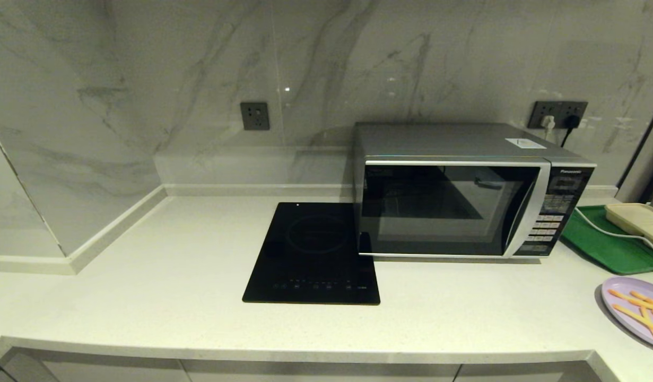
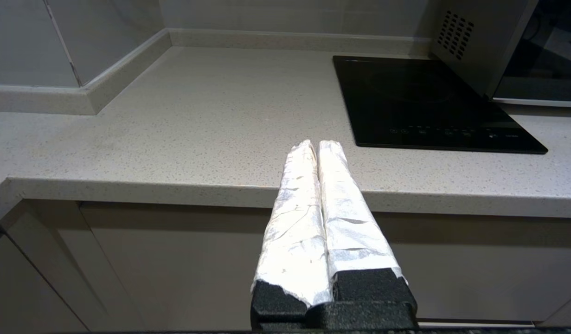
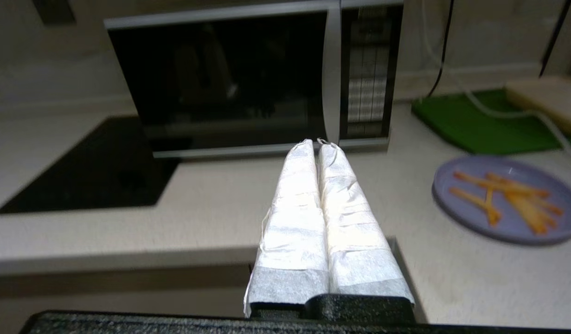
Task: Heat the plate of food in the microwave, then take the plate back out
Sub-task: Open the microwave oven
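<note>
Task not yet begun: the microwave (image 1: 464, 207) stands with its door closed; the plate of food (image 1: 636, 310) rests on the surface (image 1: 172, 276) to its right. The left gripper (image 2: 317, 144) and right gripper (image 3: 317, 143) are clenched and empty.

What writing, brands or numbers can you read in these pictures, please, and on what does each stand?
"Panasonic": on the microwave, above its button panel.
Button labels and display there: too small to read.
White sticker on the microwave's top: unreadable.
Hob touch symbols: too small to read.
</note>
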Motion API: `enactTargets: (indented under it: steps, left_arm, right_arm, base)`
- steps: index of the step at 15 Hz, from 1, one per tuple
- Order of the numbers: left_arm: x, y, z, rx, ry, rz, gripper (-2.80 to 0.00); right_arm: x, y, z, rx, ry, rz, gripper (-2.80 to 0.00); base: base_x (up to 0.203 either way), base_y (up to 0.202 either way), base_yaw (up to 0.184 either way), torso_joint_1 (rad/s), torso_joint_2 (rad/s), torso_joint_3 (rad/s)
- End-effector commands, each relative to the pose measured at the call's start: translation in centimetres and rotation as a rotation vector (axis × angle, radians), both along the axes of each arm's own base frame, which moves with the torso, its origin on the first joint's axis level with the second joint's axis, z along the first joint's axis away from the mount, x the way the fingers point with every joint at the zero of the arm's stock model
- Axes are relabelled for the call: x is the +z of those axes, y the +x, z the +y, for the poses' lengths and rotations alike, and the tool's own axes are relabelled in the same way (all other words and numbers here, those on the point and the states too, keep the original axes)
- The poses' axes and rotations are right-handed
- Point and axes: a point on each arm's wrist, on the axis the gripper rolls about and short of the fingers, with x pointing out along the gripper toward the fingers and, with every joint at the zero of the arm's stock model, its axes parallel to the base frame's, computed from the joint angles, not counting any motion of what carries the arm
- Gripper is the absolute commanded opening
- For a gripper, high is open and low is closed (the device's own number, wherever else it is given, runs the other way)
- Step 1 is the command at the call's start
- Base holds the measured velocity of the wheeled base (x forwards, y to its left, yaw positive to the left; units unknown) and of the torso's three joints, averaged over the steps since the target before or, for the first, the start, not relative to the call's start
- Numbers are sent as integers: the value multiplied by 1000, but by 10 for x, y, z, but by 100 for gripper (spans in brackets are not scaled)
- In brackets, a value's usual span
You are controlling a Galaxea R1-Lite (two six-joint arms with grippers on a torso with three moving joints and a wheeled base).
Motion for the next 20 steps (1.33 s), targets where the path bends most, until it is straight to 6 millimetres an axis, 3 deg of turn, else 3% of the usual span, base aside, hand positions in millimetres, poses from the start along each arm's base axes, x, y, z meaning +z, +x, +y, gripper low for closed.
enactTargets:
  steps: [1, 2, 5, 9, 12, 16, 20]
  left_arm:
    - [0, 0, 0, 0, -1, -1, -280]
    - [0, 0, 0, 1, -1, -2, -280]
    - [0, 0, 0, 1, -1, -2, -280]
    - [0, 0, 0, 1, -1, -2, -280]
    - [0, 0, 0, 1, -1, -2, -280]
    - [0, 0, 0, 1, -1, -2, -280]
    - [0, 0, 0, 1, -1, -2, -280]
  right_arm:
    - [65, 16, 0, -33, -11, 24, -280]
    - [86, 25, -1, -88, -43, 49, -280]
    - [120, 73, -7, -285, -177, 221, -280]
    - [143, 145, -12, -433, -402, 409, -280]
    - [158, 201, -11, -417, -478, 516, -280]
    - [148, 265, -1, -313, -521, 601, -280]
    - [111, 315, 4, -277, -538, 693, -280]
  base:
    - [0, 0, 0, 0, 0, 0]
    - [0, 0, 0, 0, 0, 0]
    - [0, 0, 0, 0, 0, 0]
    - [0, 0, 0, 0, 0, 0]
    - [0, 0, 0, 0, 0, 0]
    - [0, 0, 0, 0, 0, 0]
    - [0, 0, 0, 0, 0, 0]
